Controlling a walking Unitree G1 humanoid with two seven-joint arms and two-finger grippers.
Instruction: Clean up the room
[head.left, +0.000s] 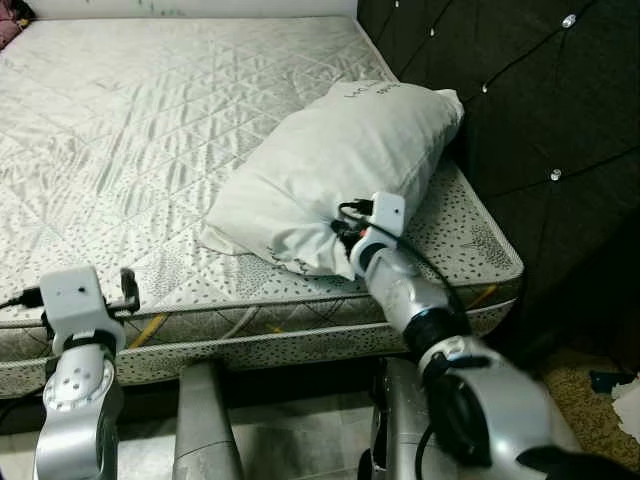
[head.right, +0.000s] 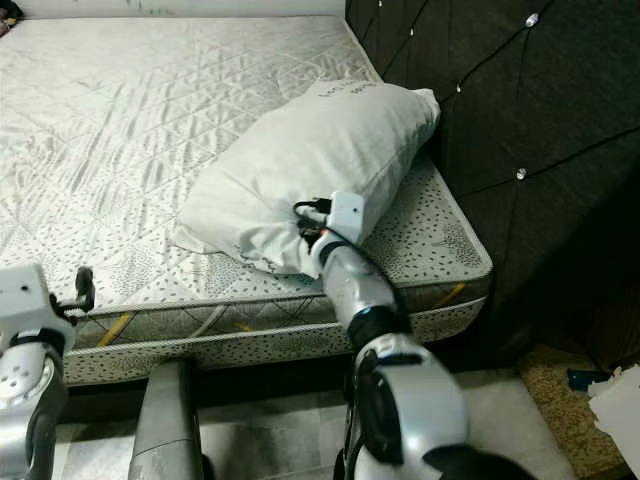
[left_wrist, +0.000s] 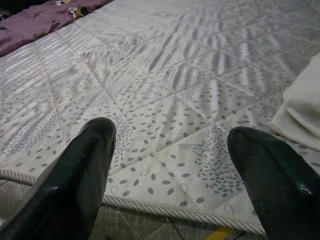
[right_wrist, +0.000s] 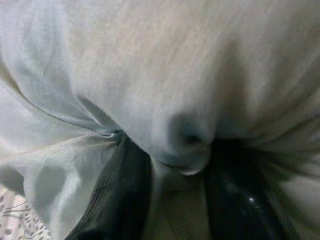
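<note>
A robot's right gripper (right_wrist: 172, 200) pinches a fold of the white pillow (head.left: 340, 170), which lies askew at the near right corner of the bare mattress (head.left: 130, 130), its far end against the dark tufted headboard (head.left: 520, 100). The grip on the near edge looks meant for dragging or lifting the pillow into place. The left gripper (left_wrist: 170, 170) hovers at the near left edge of the mattress, fingers spread and empty, apparently waiting. A purple cloth (left_wrist: 35, 22) lies at the far side.
</note>
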